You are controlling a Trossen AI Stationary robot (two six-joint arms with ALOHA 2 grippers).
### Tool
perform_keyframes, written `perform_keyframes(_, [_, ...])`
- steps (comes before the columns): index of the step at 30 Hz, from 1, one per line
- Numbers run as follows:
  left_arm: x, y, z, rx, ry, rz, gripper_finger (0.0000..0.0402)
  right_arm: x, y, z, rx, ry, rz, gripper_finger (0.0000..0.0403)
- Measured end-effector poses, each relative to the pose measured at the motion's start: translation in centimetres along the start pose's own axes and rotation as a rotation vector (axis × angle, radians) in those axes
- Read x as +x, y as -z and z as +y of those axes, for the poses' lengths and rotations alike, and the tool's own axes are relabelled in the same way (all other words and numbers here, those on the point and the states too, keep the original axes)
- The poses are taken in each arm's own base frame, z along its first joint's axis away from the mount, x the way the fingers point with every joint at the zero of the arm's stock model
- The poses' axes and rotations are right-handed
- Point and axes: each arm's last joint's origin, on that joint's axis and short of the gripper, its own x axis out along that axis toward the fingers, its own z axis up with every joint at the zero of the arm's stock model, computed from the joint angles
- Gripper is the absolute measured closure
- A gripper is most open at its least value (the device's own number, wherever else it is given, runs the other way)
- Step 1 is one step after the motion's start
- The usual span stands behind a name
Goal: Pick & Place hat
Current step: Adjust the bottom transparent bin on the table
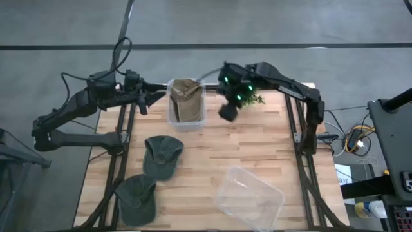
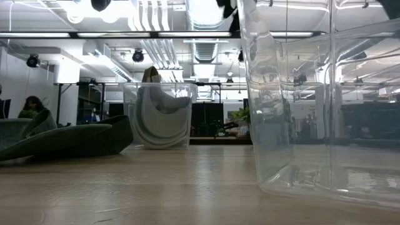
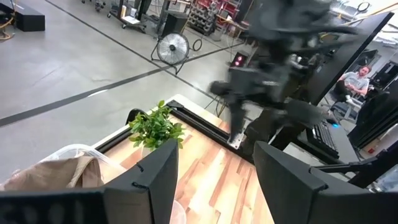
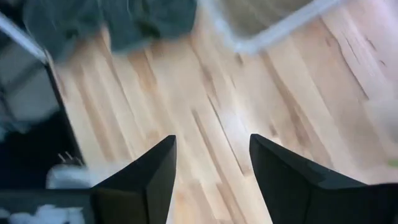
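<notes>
A tan hat (image 1: pixel 186 101) sits folded inside a small clear bin (image 1: pixel 172 120) at the table's far side; the low view shows it too (image 2: pixel 161 119). Two green caps lie flat on the table's left half, one at mid-table (image 1: pixel 162 155) and one near the front edge (image 1: pixel 138 197). My left gripper (image 1: pixel 153 97) hovers open just left of the bin, with the hat (image 3: pixel 62 177) beside it. My right gripper (image 1: pixel 228 111) hangs open above bare wood right of the bin (image 4: pixel 267 28); a green cap (image 4: pixel 112 22) shows farther off in its view.
A large clear bin with nothing in it (image 1: pixel 248 196) stands near the front right and fills the low view's right side (image 2: pixel 325 100). A small potted plant (image 1: pixel 255 99) stands at the far edge. Bare wood lies between the caps and the large bin. A person sits beyond the table (image 3: pixel 357 79).
</notes>
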Motion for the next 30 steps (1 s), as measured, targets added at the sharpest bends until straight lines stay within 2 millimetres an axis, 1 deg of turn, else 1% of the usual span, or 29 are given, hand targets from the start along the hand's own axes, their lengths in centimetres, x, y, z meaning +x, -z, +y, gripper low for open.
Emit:
perform_keyframes(3, [0.3,0.1,0.0,-0.001,-0.003,0.010,0.0200,0.0,2.1,2.4,-0.066,0.091,0.051,0.0208])
perform_keyframes(6, [0.6,0.1,0.1,-0.001,-0.007,0.017,0.0200,0.3,3.7,4.7,-0.107,0.116,0.088,0.0209])
perform_keyframes(9, [0.9,0.3,0.1,-0.004,-0.013,0.033,0.0200,0.8,5.4,6.9,-0.183,0.142,0.107,0.0209])
perform_keyframes(12, [1.0,0.3,0.2,-0.006,-0.015,0.038,0.0200,2.1,6.9,8.9,-0.231,0.176,0.139,0.0209])
perform_keyframes(18, [1.1,0.4,0.2,-0.006,-0.016,0.041,0.0200,5.1,9.8,12.0,-0.269,0.189,0.229,0.0209])
perform_keyframes(22, [1.1,0.4,0.2,-0.005,-0.016,0.040,0.0200,7.0,11.7,13.2,-0.317,0.237,0.275,0.0209])
perform_keyframes(25, [1.1,0.4,0.2,-0.005,-0.016,0.040,0.0200,8.0,12.8,13.4,-0.348,0.294,0.299,0.0209])
perform_keyframes(30, [1.1,0.4,0.2,-0.005,-0.016,0.040,0.0200,9.8,14.1,13.4,-0.341,0.333,0.332,0.0209])
